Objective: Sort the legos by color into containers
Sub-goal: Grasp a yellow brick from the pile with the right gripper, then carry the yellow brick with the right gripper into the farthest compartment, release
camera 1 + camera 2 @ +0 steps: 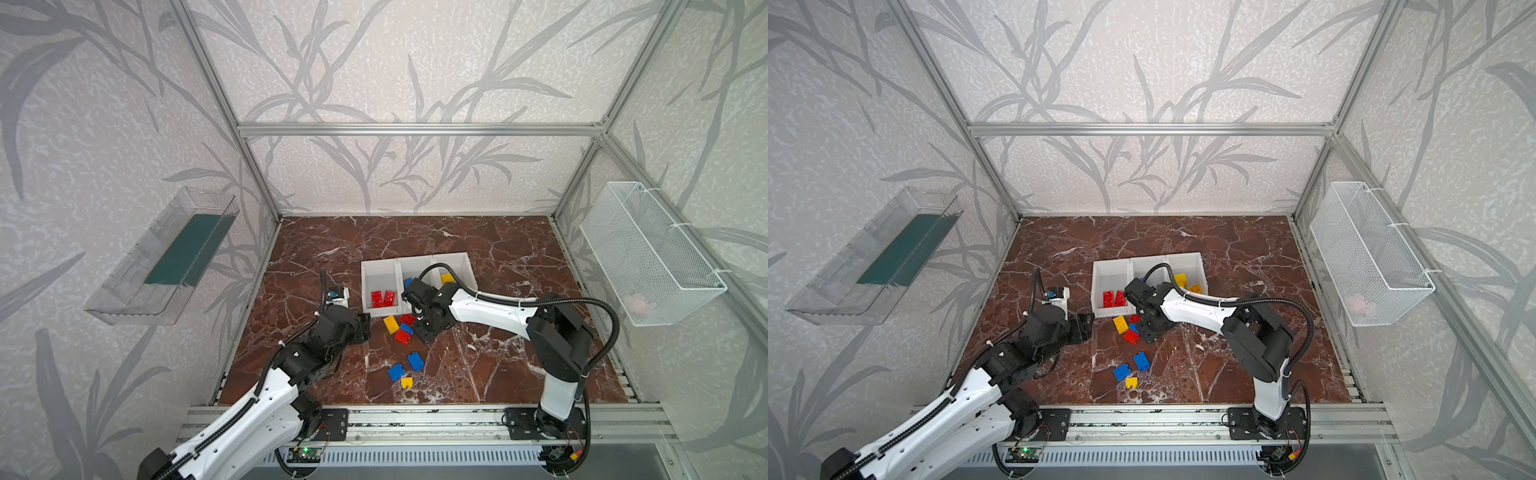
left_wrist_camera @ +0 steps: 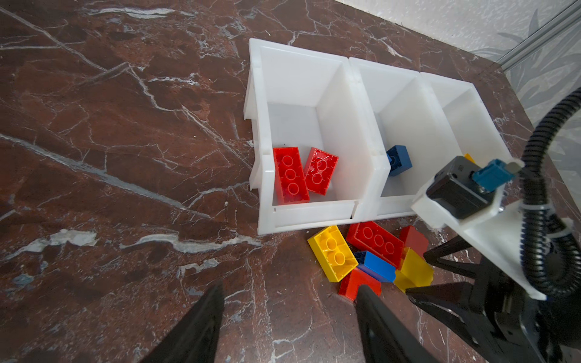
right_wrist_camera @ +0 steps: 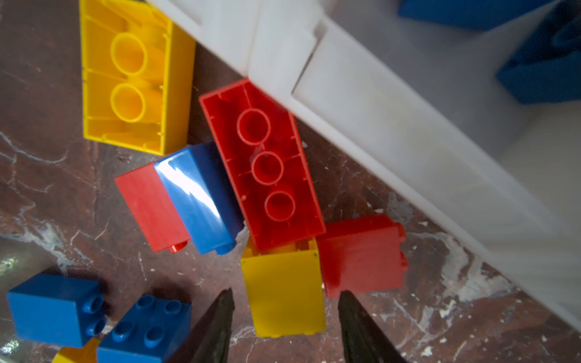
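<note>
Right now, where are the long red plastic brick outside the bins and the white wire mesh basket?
Long red plastic brick [image 3: 262, 165]: right wrist view, middle of its hollow underside.
White wire mesh basket [image 1: 627, 253]: in a top view, mesh wall.

Red-brown marble tabletop [image 1: 498, 249], three joined white bins [image 1: 415, 260], loose legos [image 1: 390, 324] beside them

Surface [image 1: 457, 237] behind the containers [image 1: 415, 262] lay bare and passable. The right arm [image 1: 486, 309] overhung the middle and right containers, obstructing entry from above; the left one stood unobstructed. A packed cluster of legos [image 1: 402, 328] crowded the containers' front wall.
</note>
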Tool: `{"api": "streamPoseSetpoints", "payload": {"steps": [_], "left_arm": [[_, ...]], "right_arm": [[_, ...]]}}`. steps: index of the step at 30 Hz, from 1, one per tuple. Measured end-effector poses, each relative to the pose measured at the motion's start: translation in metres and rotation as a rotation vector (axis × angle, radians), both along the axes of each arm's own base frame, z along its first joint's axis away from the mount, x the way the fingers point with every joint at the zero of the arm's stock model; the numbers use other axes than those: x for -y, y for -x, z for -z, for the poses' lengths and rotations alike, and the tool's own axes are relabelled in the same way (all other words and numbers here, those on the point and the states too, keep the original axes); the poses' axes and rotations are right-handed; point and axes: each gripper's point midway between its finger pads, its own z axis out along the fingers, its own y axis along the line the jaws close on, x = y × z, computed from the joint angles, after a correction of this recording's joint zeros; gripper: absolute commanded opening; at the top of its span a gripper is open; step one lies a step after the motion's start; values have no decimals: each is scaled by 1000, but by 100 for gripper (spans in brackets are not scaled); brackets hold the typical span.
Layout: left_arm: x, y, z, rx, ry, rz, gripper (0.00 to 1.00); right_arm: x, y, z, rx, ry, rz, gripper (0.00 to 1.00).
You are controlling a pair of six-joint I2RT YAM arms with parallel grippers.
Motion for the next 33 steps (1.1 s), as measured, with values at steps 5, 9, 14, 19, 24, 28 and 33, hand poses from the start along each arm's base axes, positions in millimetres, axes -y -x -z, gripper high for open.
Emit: {"api": "streamPoseSetpoints", "payload": {"steps": [5, 9, 14, 19, 24, 28, 33], "left_arm": [[-3, 4, 7, -14, 3, -8, 69], [-4, 6, 8, -18, 5, -12, 69], [-4, 6, 7, -16, 9, -13, 69], [-5, 7, 8, -19, 7, -14, 69], [-6, 8, 11, -28, 2, -14, 69], [-6, 8, 13, -30, 0, -14, 69], [-6, 9, 15, -36, 0, -16, 69]], "right_arm": [[0, 0, 2, 0, 4, -1, 37], [0, 0, 2, 0, 4, -1, 30], [0, 0, 2, 3, 6, -2, 26], [0, 0, 1, 7, 7, -4, 24], [2, 1, -20, 39, -18, -7, 24], [11, -9, -65, 135, -67, 8, 25], [38, -46, -109, 240, -123, 97, 25]]}}
